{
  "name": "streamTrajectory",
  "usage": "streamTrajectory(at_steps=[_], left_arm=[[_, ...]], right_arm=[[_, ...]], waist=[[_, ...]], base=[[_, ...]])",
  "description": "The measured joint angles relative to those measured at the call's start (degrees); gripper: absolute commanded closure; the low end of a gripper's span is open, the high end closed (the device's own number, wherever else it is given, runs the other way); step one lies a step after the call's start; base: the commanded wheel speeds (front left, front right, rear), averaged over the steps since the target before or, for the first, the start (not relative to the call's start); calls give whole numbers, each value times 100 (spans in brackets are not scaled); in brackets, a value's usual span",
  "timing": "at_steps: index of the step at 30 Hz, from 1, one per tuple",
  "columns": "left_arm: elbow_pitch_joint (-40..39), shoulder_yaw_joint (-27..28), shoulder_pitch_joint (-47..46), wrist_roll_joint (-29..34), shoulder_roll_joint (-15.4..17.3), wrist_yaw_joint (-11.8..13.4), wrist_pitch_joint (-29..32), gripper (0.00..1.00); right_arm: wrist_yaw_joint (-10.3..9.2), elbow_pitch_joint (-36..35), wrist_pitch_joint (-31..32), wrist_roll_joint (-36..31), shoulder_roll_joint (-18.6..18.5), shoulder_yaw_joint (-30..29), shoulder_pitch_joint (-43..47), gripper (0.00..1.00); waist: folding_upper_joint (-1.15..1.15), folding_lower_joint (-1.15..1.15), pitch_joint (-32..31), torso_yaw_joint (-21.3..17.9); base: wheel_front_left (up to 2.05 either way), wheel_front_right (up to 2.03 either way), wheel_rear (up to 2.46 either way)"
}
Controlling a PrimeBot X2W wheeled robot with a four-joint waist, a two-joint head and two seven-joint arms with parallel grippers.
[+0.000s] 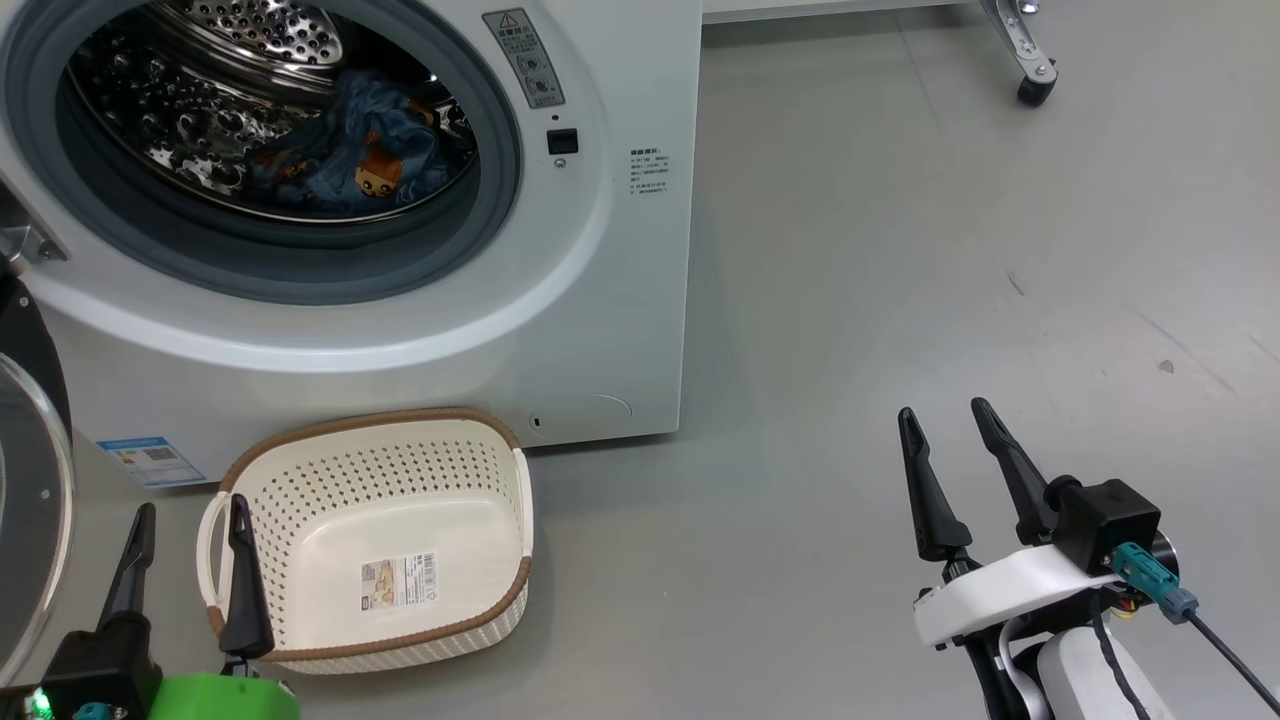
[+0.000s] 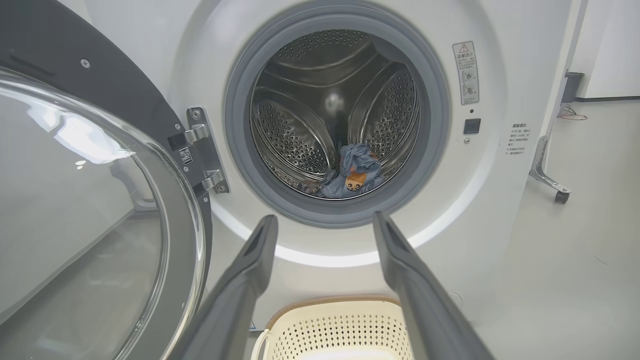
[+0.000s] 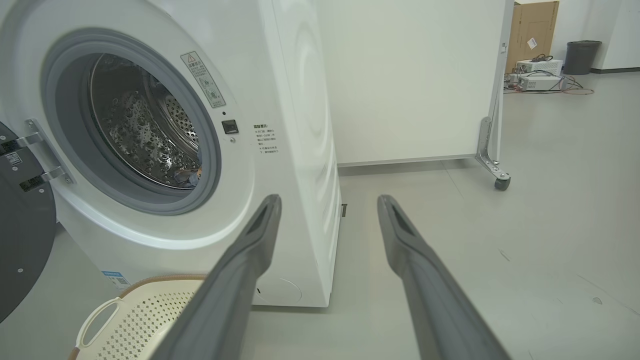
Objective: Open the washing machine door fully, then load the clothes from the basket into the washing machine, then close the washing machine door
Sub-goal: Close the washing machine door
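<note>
1. Jaws of the left gripper and the right gripper both stood wide apart, with nothing between either pair.
2. Light-blue fabric clothes with orange-brown cartoon prints lay in the steel perforated drum, ahead of the left jaws. None was seen across the grey rubber gasket.
3. Cream-white perforated plastic basket with a brown woven-look rim sat just below and ahead of the left jaws, holding only its sticker.
4. Large round door with a glossy black rim and bulging clear glass hung swung out on its metal hinge, just left of the left jaws.
5. Judgement: loading looked done, so closing the door was the step in hand.
6. To do it well, bring the left fingers behind the rim farthest from the hinge. Sweep the door in its arc and press until the black latch slot catches. Check the gasket for stray fabric first.
7. Pose: the left gripper sat low, its fingers aimed at the opening of the big white front-loading washing machine. The right gripper was over bare grey floor, well apart from the machine.
</note>
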Motion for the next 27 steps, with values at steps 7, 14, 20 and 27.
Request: streamTrajectory(at_steps=[7,14,20,27], left_arm=[[-24,21,-2,2,-3,1,0,0],[-96,-4,-11,96,-14,0,0,0],[-98,-25,-10,103,-20,0,0,0],[-137,-23,-10,102,-22,0,0,0]], right_arm=[[0,-4,0,0,-4,-14,0,0],[0,-5,0,0,-4,-15,-1,0],[0,-20,0,0,-4,-15,-1,0],[0,-26,0,0,-4,-16,-1,0]], waist=[[0,0,28,29],[0,0,44,63],[0,0,43,72],[0,0,71,80]], base=[[-116,115,0],[-88,88,0],[-58,58,0],[-33,33,0]])
